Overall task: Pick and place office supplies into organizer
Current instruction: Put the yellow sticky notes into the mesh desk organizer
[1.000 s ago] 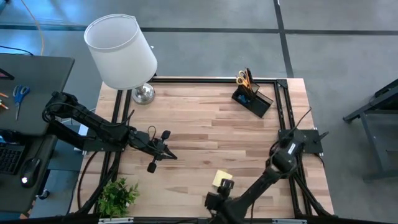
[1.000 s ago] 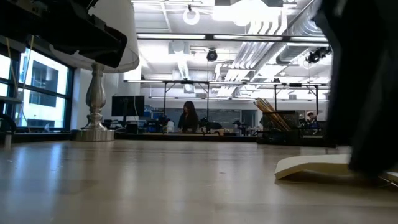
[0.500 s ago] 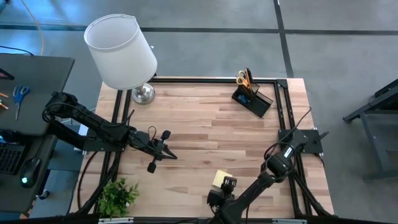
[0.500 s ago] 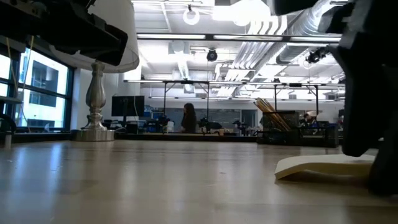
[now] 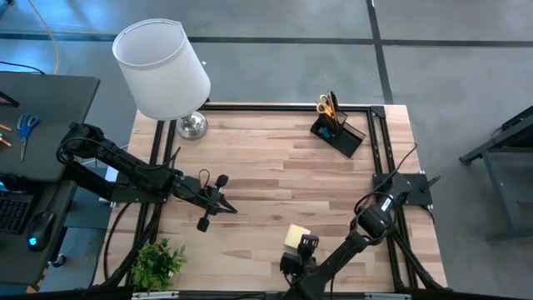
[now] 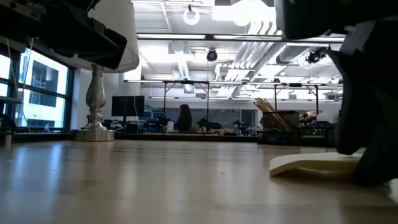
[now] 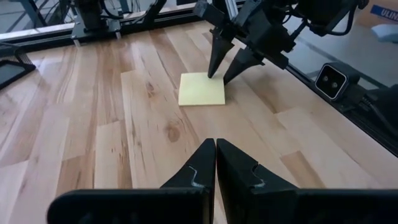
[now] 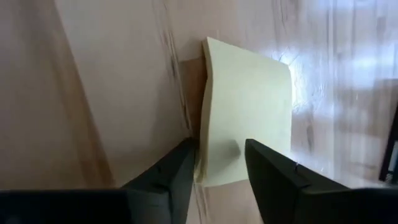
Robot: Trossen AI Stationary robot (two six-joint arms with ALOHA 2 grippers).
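Note:
The yellow sticky-note pad (image 5: 295, 236) lies flat on the table close to its near edge, its middle bowing up a little. My right gripper (image 7: 219, 78) points steeply down at the pad's near right corner, open, one finger over the pad and the other just beside it. My left gripper (image 5: 231, 209) hovers shut over the table's left middle, holding nothing. The black organizer (image 5: 340, 133) stands at the far right with yellow-handled scissors (image 5: 325, 106) and pens upright in it. My right gripper comes at the pad (image 8: 249, 106) slanting down from the near side. One fingertip (image 7: 212, 73) meets the pad's top near a corner; the other (image 7: 227, 78) stands beside the pad's edge on the wood. The pad's edge (image 8: 202, 134) lies between them. The pad rests on the table.
A white lamp (image 5: 162, 67) stands at the far left corner and a small green plant (image 5: 158, 262) at the near left. Blue-handled scissors (image 5: 27, 125) lie on a side desk beyond the table's left edge. Bare wood spans the table's middle.
My right gripper has come down onto the pad and tipped more steeply downward. The pad has shifted slightly toward the table's left.

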